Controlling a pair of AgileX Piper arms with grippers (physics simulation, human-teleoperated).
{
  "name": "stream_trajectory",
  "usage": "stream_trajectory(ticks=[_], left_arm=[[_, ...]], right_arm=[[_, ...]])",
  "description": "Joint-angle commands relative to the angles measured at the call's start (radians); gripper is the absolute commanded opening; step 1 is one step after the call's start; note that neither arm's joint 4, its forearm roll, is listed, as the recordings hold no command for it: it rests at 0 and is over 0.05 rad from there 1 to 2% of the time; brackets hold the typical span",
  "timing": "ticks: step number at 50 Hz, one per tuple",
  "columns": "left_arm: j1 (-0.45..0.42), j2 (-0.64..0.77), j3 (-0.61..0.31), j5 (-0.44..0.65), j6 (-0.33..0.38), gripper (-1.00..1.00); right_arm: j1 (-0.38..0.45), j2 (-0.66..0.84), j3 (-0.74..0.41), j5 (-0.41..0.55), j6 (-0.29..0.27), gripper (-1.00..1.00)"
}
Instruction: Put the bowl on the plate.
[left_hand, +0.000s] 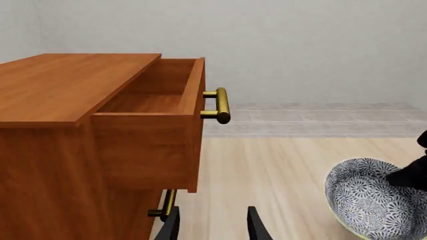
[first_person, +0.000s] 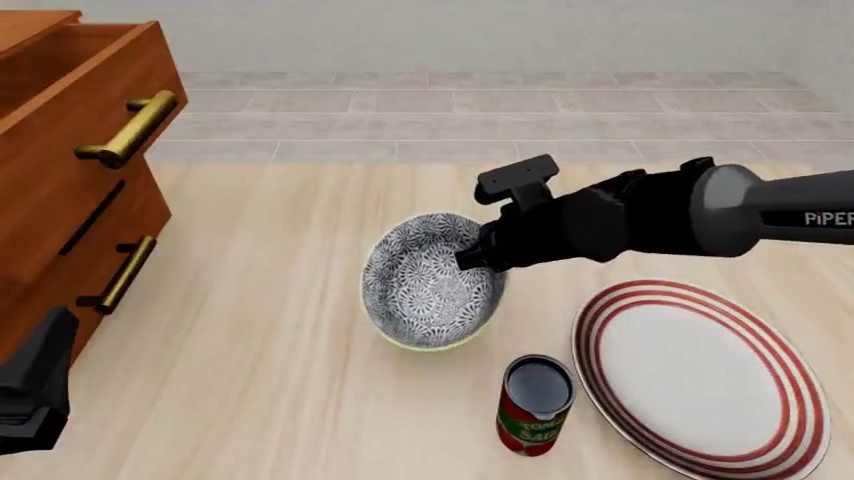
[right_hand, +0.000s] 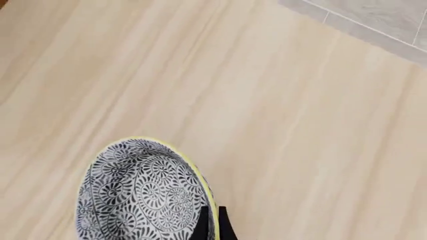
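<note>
Over the wooden table (first_person: 267, 330), right tool (first_person: 478, 255) pinches tilted bowl's (first_person: 430, 285) rim.

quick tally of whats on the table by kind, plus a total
bowl: 1
plate: 1
can: 1
drawer cabinet: 1
total: 4

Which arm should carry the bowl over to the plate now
Right. The right gripper is pinching the bowl at its rim, beside the plate; the left gripper sits by the dresser.
</note>
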Motion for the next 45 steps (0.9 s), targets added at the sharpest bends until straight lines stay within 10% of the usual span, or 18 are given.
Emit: stream_trajectory(ticks=[1,45], left_arm=[[0.000,0.000,0.000,0.000,0.000,1.00],[0.000,0.000,0.000,0.000,0.000,1.00]], right_arm=[[0.010,-0.059,-0.011,0.018,0.026,-1.00],[-0.115,-0.309,0.082,0.061,0.047,-1.00]])
